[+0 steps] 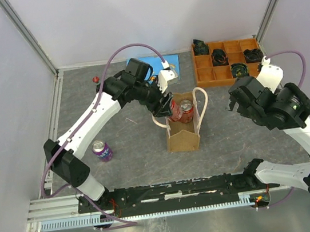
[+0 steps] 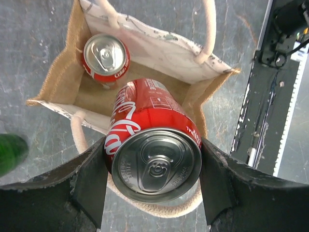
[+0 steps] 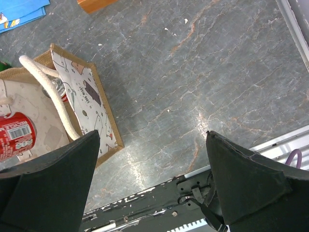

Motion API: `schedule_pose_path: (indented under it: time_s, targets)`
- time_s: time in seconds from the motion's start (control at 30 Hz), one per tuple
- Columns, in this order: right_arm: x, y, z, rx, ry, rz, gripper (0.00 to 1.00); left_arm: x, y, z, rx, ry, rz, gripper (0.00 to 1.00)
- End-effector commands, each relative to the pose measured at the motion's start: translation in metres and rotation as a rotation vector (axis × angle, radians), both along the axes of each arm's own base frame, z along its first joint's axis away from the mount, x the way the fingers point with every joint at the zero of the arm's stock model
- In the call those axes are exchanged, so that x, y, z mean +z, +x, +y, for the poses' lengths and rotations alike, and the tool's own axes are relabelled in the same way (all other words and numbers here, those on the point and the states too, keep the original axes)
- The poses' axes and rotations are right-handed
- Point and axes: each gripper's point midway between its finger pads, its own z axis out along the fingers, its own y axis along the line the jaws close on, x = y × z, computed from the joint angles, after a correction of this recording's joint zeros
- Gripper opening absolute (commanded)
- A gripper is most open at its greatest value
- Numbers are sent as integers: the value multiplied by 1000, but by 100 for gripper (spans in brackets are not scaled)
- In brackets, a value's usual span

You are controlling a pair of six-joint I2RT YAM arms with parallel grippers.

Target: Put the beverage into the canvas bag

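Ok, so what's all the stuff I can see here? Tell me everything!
canvas bag: one, tan with cream handles, upright in the middle
held can: one, red, above the bag's opening
other can: one, red, standing inside the bag
purple can: one, upright, left of the bag
orange tray: one, far right
black things: four, in the tray's compartments
blue sheet: one, far edge
small red thing: one, far left
left gripper: black, shut on held can
right gripper: black, open, empty

Left gripper (image 1: 168,108) gripping can (image 1: 177,111), over canvas bag (image 1: 182,140)
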Motion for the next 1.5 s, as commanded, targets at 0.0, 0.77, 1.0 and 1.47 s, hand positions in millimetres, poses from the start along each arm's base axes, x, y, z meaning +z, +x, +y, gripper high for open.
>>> schedule_pose_path:
  time_s: [0.0,0.77,1.0,1.47]
  targets:
    - [2,1,-3,-20,-6,-14,99,21,8,-24,-43,-113,-105,3]
    - [-1,-3,-11,-40,-20,-13,99,-68,32,-23,-39,111,-121,3]
    - [1,-4,-13,-42,-25,-15,99,-88,47,-30,-11,156,-139,3]
    - [1,-8,-18,-57,-25,-20,99,-114,65,-31,23,234,-159,3]
